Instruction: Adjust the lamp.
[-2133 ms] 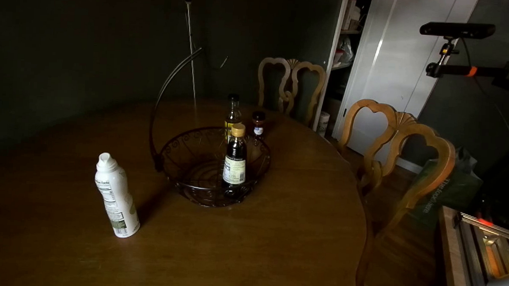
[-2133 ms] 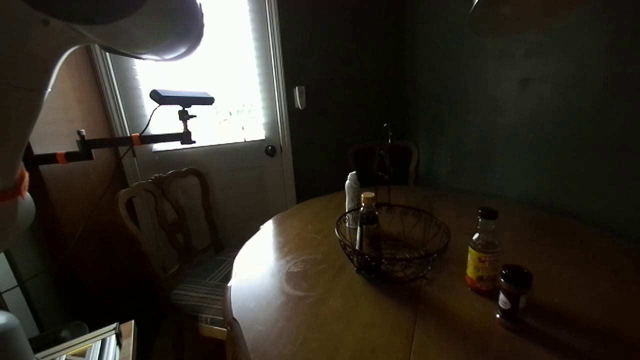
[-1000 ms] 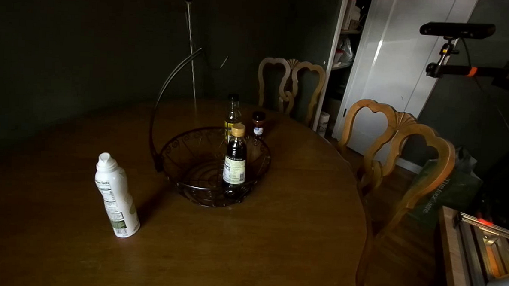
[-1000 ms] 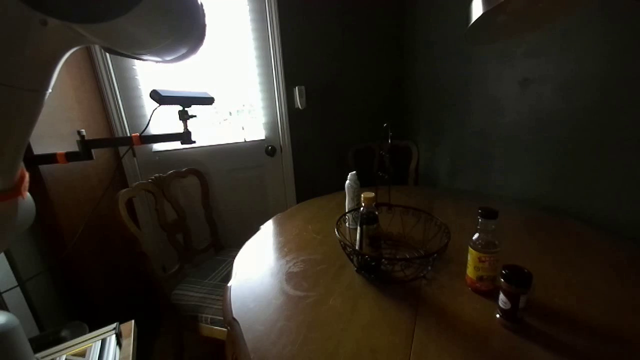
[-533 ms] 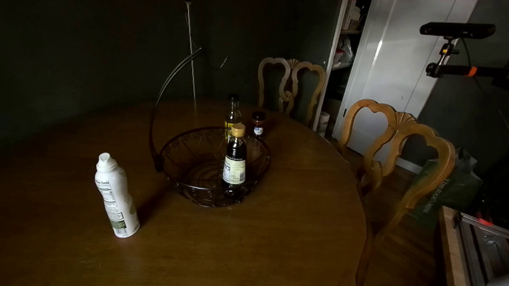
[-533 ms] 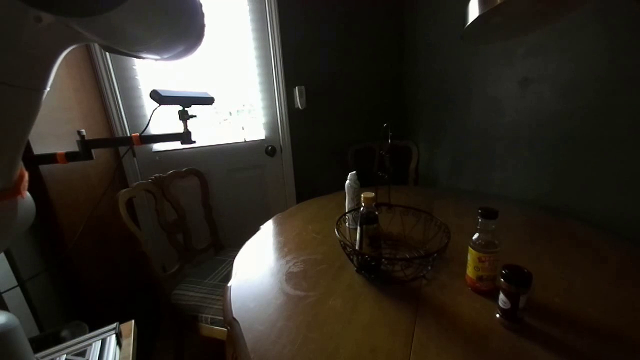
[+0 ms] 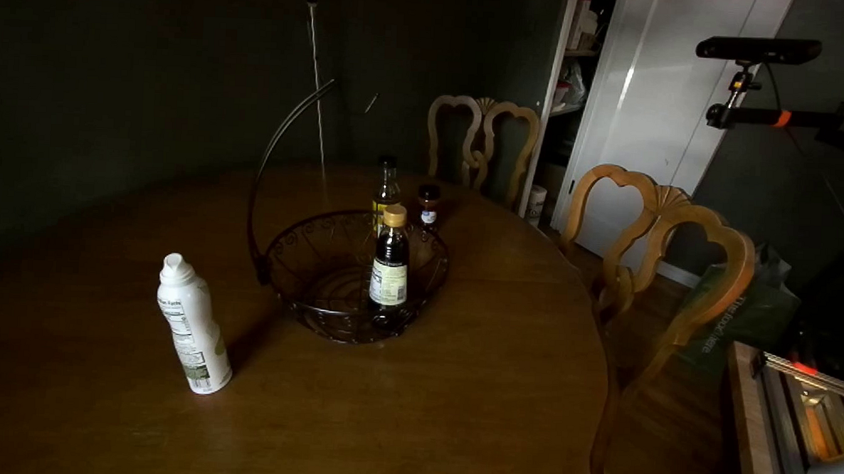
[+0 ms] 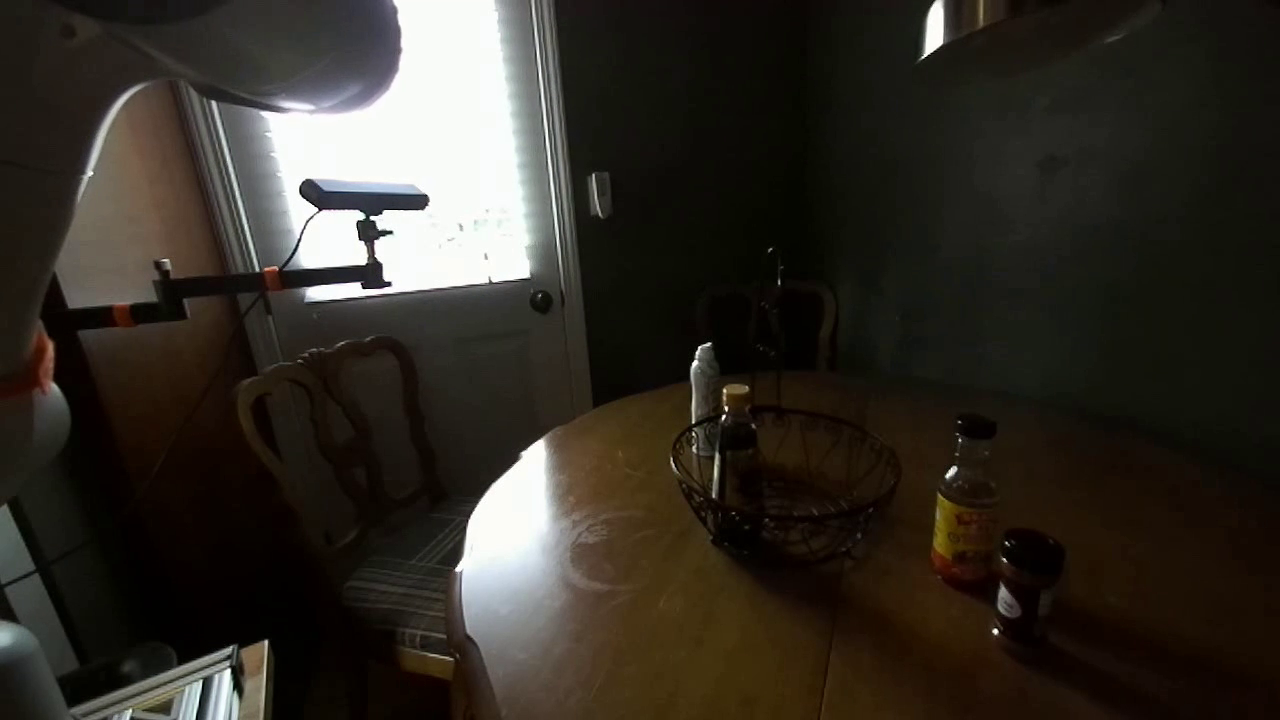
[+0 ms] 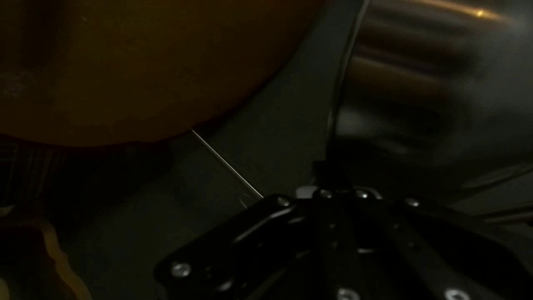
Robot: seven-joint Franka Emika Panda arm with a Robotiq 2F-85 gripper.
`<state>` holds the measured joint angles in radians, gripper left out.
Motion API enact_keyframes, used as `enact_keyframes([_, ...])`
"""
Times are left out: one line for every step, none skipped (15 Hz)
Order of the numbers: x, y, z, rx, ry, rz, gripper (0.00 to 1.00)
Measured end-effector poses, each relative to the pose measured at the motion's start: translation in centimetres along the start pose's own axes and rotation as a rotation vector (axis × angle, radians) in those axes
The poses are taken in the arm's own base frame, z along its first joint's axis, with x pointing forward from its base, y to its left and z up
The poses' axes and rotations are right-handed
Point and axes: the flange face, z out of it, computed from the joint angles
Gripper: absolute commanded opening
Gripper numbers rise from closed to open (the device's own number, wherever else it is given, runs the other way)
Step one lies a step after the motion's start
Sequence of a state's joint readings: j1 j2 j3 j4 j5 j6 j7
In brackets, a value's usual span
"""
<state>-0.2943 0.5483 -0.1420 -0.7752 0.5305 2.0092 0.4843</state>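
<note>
Metallic lamp [image 8: 1010, 35]: higher than the table [image 8: 640, 640], lower edge slanting at the top of an exterior view.
End effector [image 9: 333, 177]: closed on the rim [image 9: 342, 75], as best I can judge in this gloom.
Rim handling: turn slowly; jerking likely slips it.

In an exterior view, the curved metal lamp [image 8: 1012, 34] is at upper right. Below, on the round brown wooden table [image 8: 640, 610], stands the round dark wire basket [image 8: 815, 515]; inside, at left, the gold-capped dark glass bottle [image 8: 737, 462]. Behind the basket is the slim white canister [image 8: 704, 388]; at right, the yellow-labelled glass bottle [image 8: 966, 515], before it the small black-lidded jar [image 8: 1027, 588].
</note>
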Motion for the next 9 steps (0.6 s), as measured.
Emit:
enact_keyframes([-0.2,0.0,0.2,0.004,-0.012,0.009,0.00])
enact_keyframes([-0.4,-0.1,0.3,0.008,-0.025,0.020,0.00])
enact_keyframes([-0.6,-0.1,0.5,0.015,-0.037,0.030,0.00])
enact_keyframes([-0.8,-0.2,0.8,0.023,-0.048,0.039,0.00])
enact_keyframes([-1.1,-0.3,1.0,0.031,-0.061,0.049,0.00])
enact_keyframes([-1.3,-0.4,1.2,0.039,-0.074,0.057,0.00])
enact_keyframes([-1.6,-0.6,1.4,0.048,-0.087,0.065,0.00])
enact_keyframes([-1.9,-0.7,1.6,0.058,-0.102,0.076,0.00])
enact_keyframes([-2.3,-0.9,1.9,0.065,-0.118,0.086,0.00])
